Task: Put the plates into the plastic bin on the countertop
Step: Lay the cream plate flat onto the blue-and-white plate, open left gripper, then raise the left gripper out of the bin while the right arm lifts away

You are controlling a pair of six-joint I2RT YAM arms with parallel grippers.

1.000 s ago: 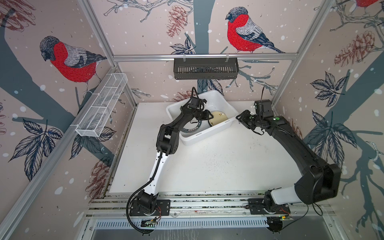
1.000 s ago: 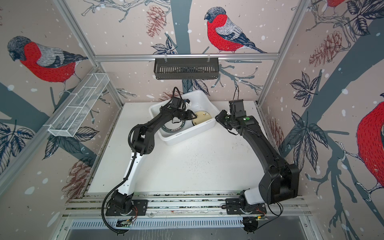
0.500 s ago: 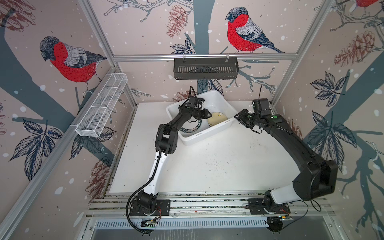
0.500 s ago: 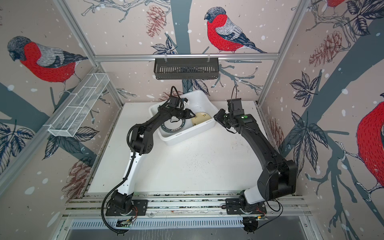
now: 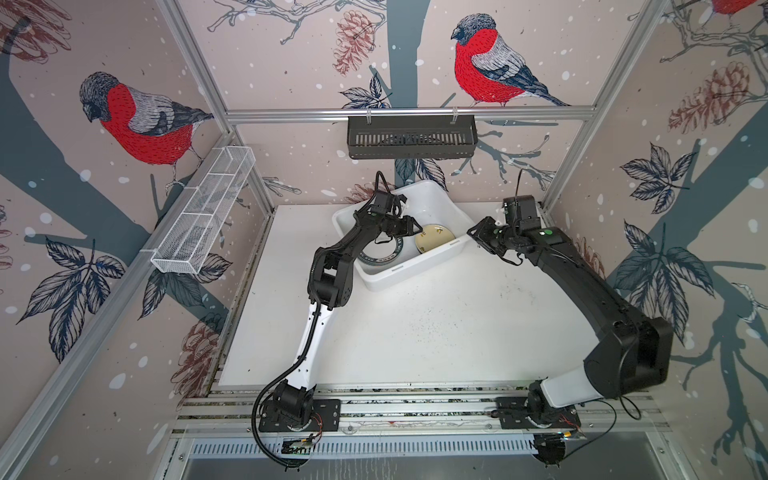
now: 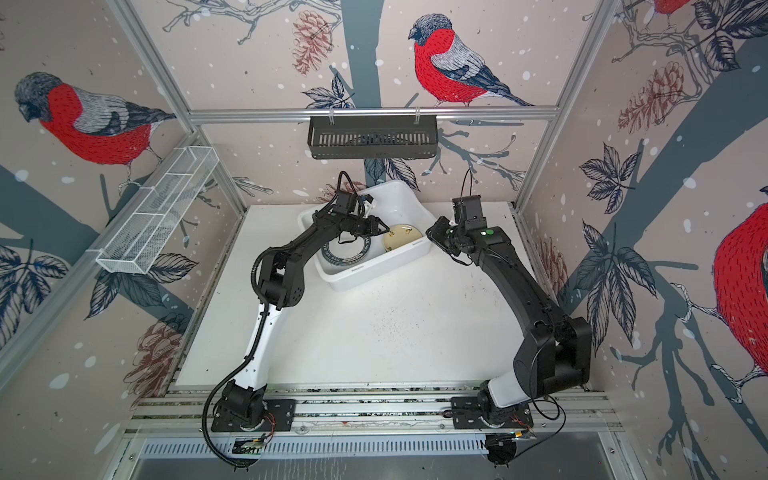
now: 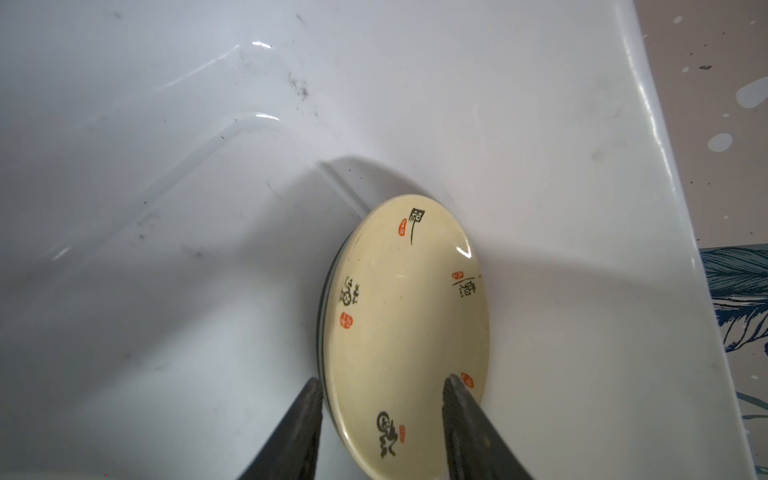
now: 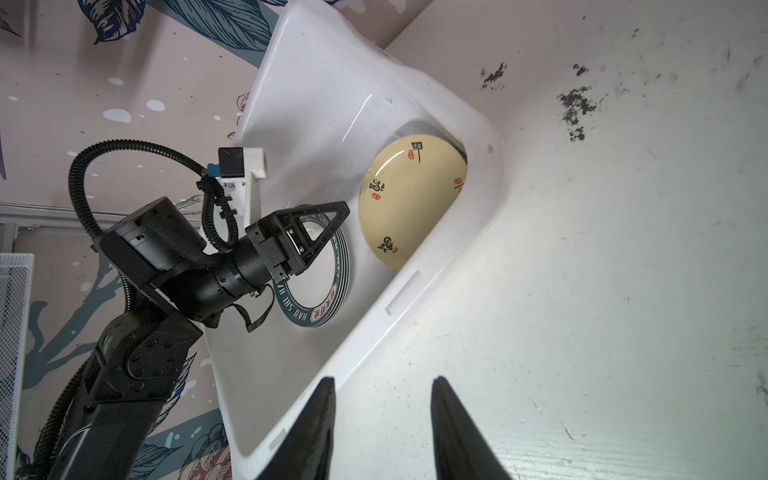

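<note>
Pale yellow plate (image 7: 407, 324) is lying in a corner of the plastic bin (image 7: 582, 208), left gripper (image 7: 382, 378) hanging beside it with jaws parted and empty, right gripper (image 8: 384, 379) idling likewise over the countertop (image 8: 623, 291); likely glazed ceramic, stiff, slick, chippable, so I am favouring a rim pinch.
</note>
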